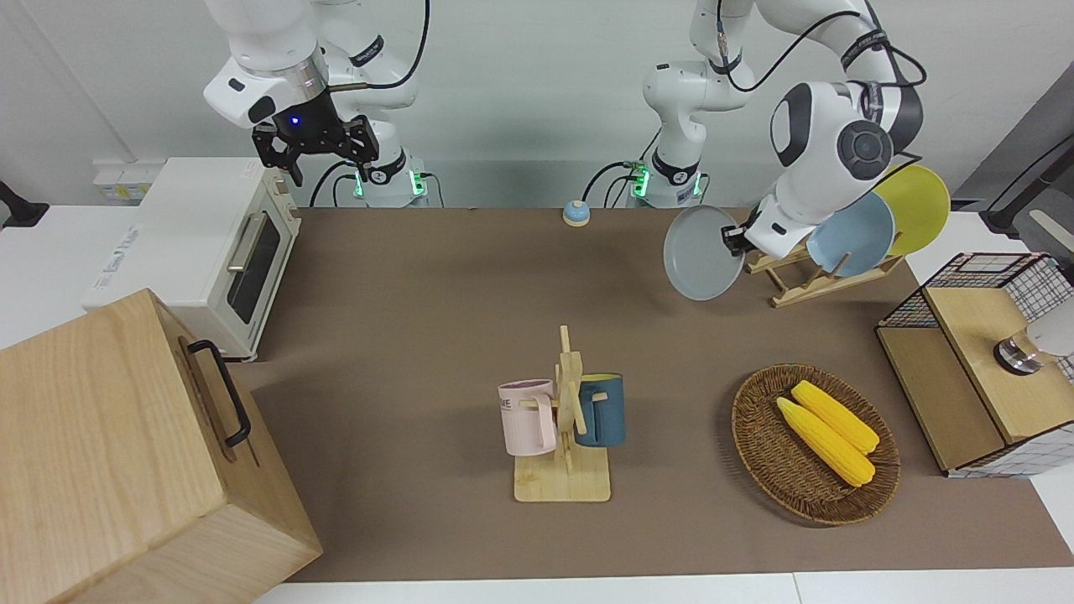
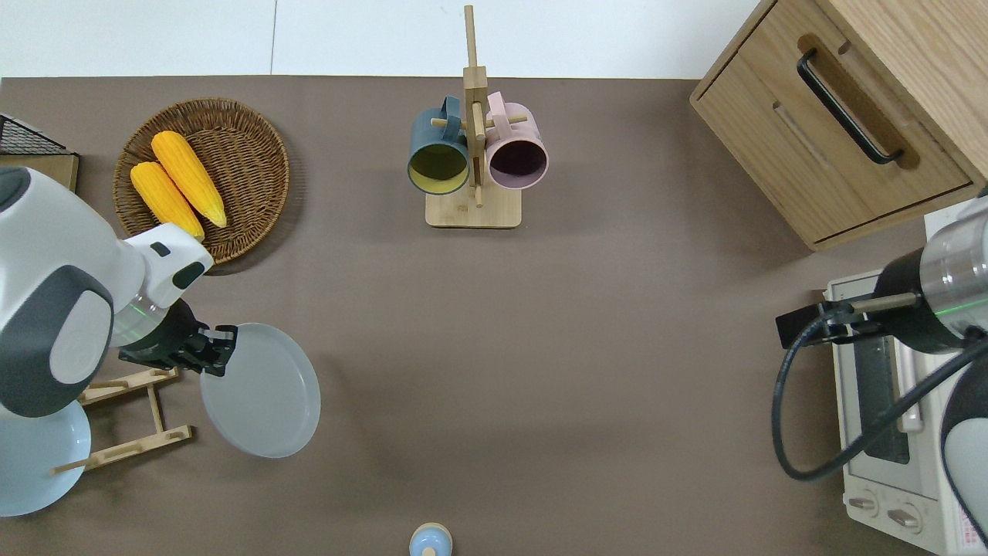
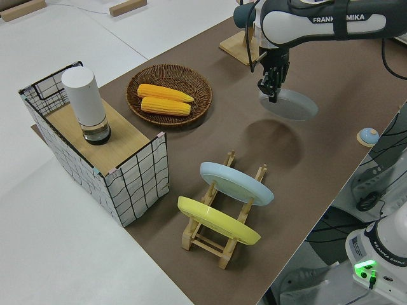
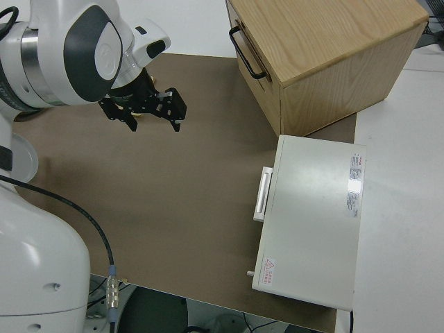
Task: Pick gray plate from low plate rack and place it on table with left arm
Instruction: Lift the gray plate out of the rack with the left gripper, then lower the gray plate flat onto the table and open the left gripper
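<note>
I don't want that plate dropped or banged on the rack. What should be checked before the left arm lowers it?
1. Left gripper shut on the gray plate rim: ok.
2. Plate clear of the low plate rack: ok.
3. Bare table under the plate: ok.
4. Plate level: not ok, still tilted in the front view.
5. Blue plate and yellow plate seated in the rack: ok.
6. Right arm parked: ok.
</note>
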You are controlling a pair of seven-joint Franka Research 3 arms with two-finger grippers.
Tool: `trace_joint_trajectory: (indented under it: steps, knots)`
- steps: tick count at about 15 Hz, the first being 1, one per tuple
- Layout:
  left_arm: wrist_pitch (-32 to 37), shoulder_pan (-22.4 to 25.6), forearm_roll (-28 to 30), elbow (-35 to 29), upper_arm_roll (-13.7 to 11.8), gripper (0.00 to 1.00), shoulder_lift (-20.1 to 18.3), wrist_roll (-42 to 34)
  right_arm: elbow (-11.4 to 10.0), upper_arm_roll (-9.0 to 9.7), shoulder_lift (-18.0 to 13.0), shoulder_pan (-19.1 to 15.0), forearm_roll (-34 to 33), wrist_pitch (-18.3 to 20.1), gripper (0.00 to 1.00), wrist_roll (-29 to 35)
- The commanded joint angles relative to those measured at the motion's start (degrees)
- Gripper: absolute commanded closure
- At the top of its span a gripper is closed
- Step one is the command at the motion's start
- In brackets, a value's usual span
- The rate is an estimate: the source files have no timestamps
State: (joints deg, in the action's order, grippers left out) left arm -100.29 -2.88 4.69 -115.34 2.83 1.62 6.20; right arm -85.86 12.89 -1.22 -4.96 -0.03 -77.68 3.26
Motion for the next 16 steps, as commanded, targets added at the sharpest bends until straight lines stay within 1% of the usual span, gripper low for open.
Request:
trace_joint_trajectory:
  steps: [1,3,4,6,7,10,16]
  knots:
    - [-5.0,-0.64,1.11,-7.52,-0.45,1.0,-3.91,0.57,0.35,0.38,-0.27,-0.85,0.2,0.87,0.011,-0.19]
    - [-5.01,-0.64,1.03,-8.66,-0.45,0.98,-3.73,0.66,0.35,0.38,-0.27,-0.76,0.2,0.87,0.011,-0.19]
    - [-5.01,-0.55,1.03,-8.85,-0.45,0.89,-3.65,0.66,0.35,0.38,-0.27,-0.84,0.2,0.87,0.011,-0.19]
    - [-4.92,-0.46,0.76,-8.85,-0.54,0.3,-3.47,0.74,0.35,0.38,-0.27,-0.76,0.2,0.87,0.011,-0.19]
    - [-4.83,-0.38,0.5,-8.85,-0.63,0.23,-3.47,0.75,0.35,0.38,-0.27,-0.84,0.2,0.87,0.011,-0.19]
    - [-4.57,-0.38,0.41,-8.85,-1.07,0.1,-3.38,0.66,0.35,0.38,-0.27,-0.85,0.2,0.87,0.011,-0.19]
    - [-3.86,-0.38,0.23,-8.67,-1.24,0.05,-3.47,0.66,0.35,0.38,-0.27,-0.76,0.2,0.87,0.013,-0.19]
